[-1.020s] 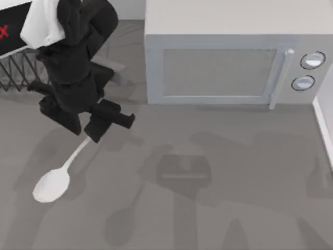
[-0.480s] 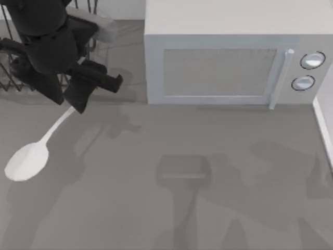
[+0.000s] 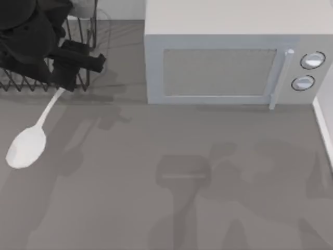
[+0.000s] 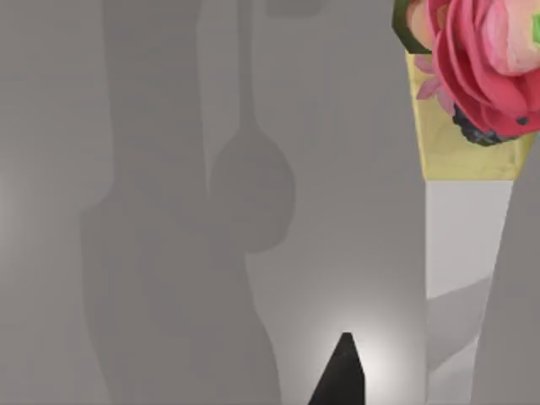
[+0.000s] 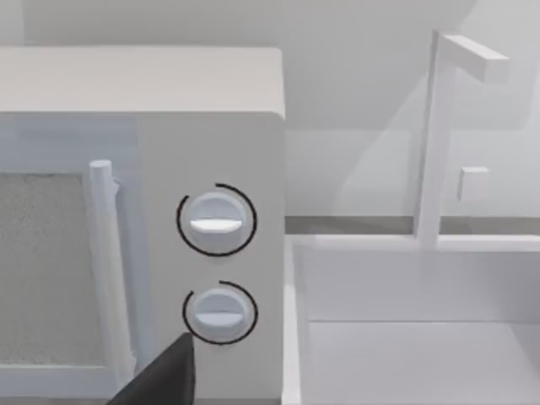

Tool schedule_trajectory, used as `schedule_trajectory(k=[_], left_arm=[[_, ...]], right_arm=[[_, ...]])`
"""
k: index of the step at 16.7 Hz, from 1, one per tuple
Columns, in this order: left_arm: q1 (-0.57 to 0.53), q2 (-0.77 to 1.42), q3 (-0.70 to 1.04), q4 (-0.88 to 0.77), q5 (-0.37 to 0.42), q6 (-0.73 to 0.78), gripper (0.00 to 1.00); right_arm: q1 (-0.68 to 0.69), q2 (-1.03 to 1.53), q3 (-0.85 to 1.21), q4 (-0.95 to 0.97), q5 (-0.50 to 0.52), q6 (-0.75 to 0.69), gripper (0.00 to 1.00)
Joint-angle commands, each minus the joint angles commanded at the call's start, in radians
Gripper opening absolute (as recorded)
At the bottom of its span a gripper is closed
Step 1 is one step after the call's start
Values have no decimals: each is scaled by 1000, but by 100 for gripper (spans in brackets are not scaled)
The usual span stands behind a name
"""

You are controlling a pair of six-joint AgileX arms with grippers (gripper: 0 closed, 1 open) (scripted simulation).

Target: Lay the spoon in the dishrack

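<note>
The left gripper (image 3: 61, 87) hung at the far left of the counter (image 3: 208, 208), over the near edge of the dishrack (image 3: 31, 83), its jaws clamped on the thin handle of the spoon (image 3: 28, 146). The spoon slanted out from the jaws toward the near left, its white oval bowl well clear of the rack's black bars and out over the bare grey counter, with its shadow lying just to the right of it. The knob end of the handle was hidden inside the jaws in the top view. In the left wrist view, a pink flower on a yellow band (image 4: 472, 84) stood at the handle's end, and a dark fingertip (image 4: 339, 375) poked in at the picture's edge, with the spoon's shadow spread over the grey surface.

To the right of the rack stood the grey microwave (image 3: 229, 57), its door handle and two round dials (image 3: 307, 70) at its right end. The right wrist view looked at those same dials (image 5: 217, 266) and at a white sink (image 5: 413, 337) with a tap beside the microwave; a dark fingertip (image 5: 164, 380) showed at the near edge, though I cannot tell whether the right jaws were open or closed.
</note>
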Motion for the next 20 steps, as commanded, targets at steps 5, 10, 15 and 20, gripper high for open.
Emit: schedule_trajectory(k=[5, 10, 15, 20], left_arm=[[173, -234, -178, 366, 56, -9, 0], [368, -507, -387, 807, 119, -16, 0], [513, -728, -530, 1083, 168, -25, 0], [537, -765, -552, 1121, 176, -27, 0]], right_arm=[[0, 0, 0, 0, 0, 0, 100], [0, 0, 0, 0, 0, 0, 100], [0, 0, 0, 0, 0, 0, 100], [0, 0, 0, 0, 0, 0, 100]])
